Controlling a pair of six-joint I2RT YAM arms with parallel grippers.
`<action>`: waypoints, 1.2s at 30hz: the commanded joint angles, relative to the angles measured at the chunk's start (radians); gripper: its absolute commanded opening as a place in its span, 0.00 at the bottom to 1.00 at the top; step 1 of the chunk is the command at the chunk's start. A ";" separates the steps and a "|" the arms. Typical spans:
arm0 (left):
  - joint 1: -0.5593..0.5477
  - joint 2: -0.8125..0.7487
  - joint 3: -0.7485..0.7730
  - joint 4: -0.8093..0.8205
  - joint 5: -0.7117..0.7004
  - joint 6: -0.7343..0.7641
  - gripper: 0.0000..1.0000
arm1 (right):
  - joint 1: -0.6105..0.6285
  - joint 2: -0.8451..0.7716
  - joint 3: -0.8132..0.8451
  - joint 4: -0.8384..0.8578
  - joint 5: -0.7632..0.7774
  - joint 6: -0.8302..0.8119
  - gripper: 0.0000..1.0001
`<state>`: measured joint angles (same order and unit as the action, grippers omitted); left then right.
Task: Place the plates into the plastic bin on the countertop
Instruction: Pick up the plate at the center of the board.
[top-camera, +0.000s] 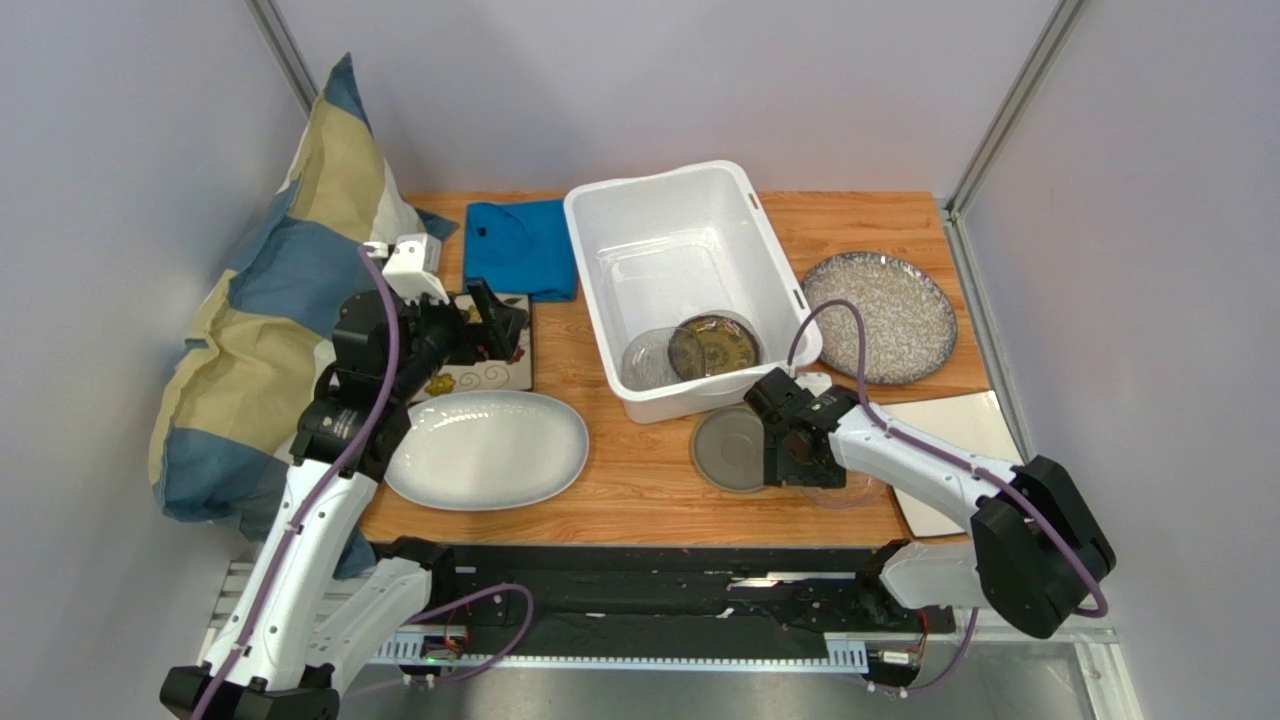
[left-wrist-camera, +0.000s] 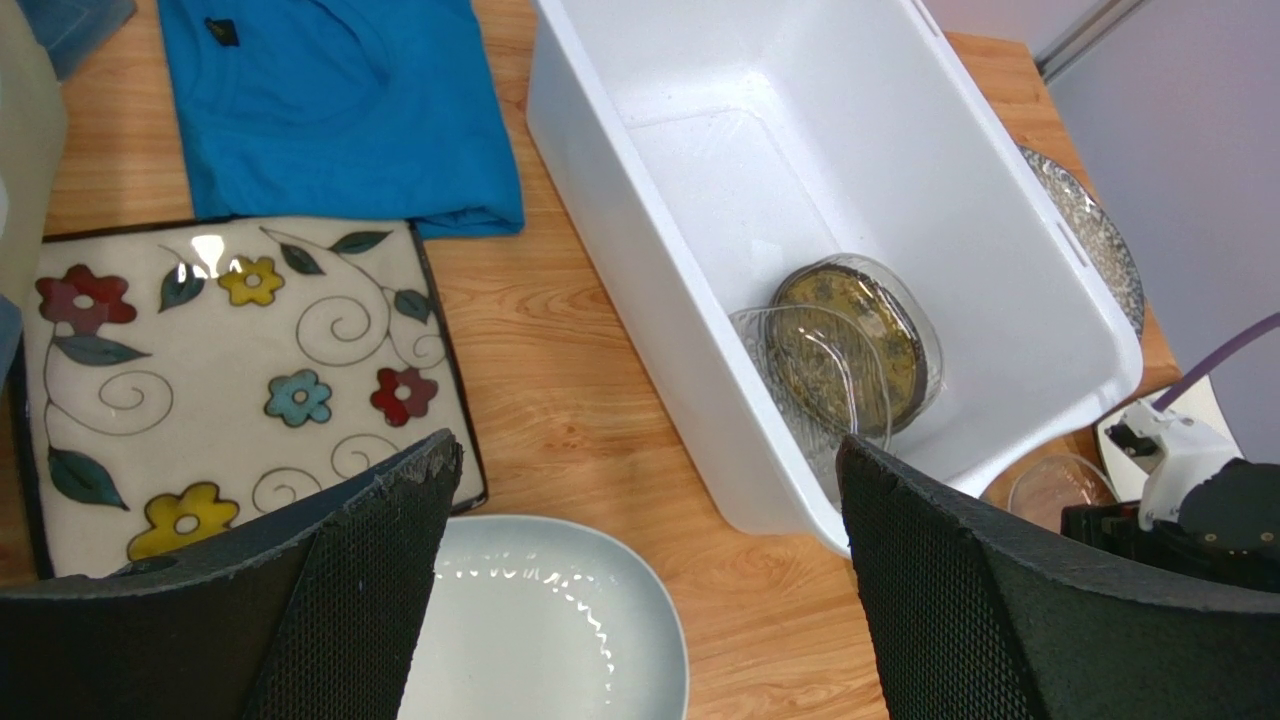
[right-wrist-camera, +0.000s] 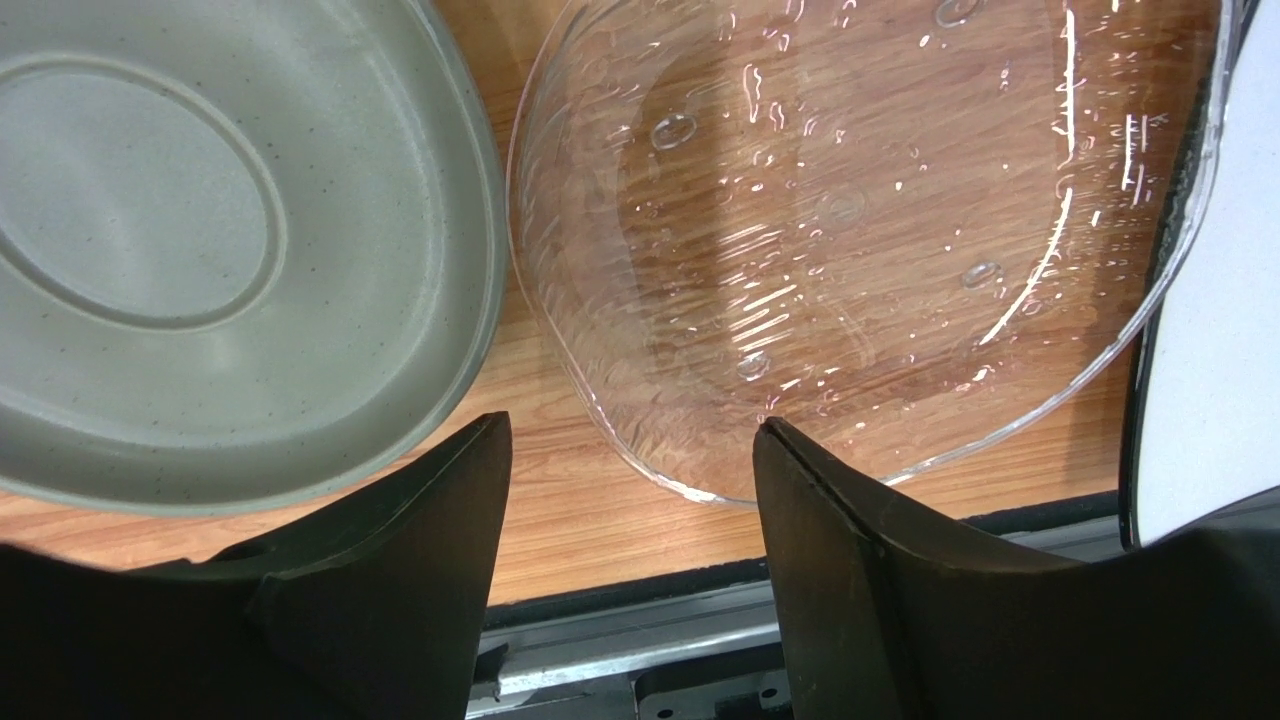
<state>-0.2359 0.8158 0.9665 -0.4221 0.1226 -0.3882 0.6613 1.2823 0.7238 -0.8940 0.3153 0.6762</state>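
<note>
The white bin (top-camera: 669, 255) stands in the middle of the countertop (top-camera: 631, 465), toward the far side. At its near end a dark plate (left-wrist-camera: 849, 348) and a clear plate (left-wrist-camera: 789, 383) lie overlapping.

The right gripper (right-wrist-camera: 628, 450) is low over the near edge of the counter, just in front of the bin. Its fingers are spread, and the near rim of a glass plate (right-wrist-camera: 857, 225) lies in the gap between them; I cannot tell if they touch it. A small grey plate (right-wrist-camera: 150, 255) lies just beside the glass one on the left, nearly rim to rim, and a white square plate (top-camera: 962, 428) is close on the right, partly under the arm. Behind it, right of the bin, lies a speckled round plate (top-camera: 879, 315).

The left gripper (left-wrist-camera: 646, 450) hangs with its fingers spread wide and holds nothing. Below it are a floral square plate (left-wrist-camera: 226, 375) and, nearer, a white oval platter (top-camera: 489, 450). A blue cloth (top-camera: 519, 248) lies behind the floral plate, next to the bin's left wall. A striped pillow (top-camera: 271, 300) leans at the left edge, close to the left arm.
</note>
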 joint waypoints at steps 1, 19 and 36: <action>-0.002 0.000 -0.003 0.037 0.009 -0.009 0.98 | 0.009 0.031 0.002 0.066 0.048 0.013 0.63; -0.002 -0.001 -0.003 0.036 0.009 -0.011 0.98 | 0.009 0.143 0.008 0.142 0.039 -0.020 0.26; -0.002 -0.003 -0.005 0.037 0.008 -0.011 0.98 | 0.026 -0.109 0.041 -0.008 -0.012 -0.021 0.00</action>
<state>-0.2359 0.8177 0.9611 -0.4221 0.1226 -0.3916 0.6804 1.2572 0.7189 -0.8421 0.3355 0.6579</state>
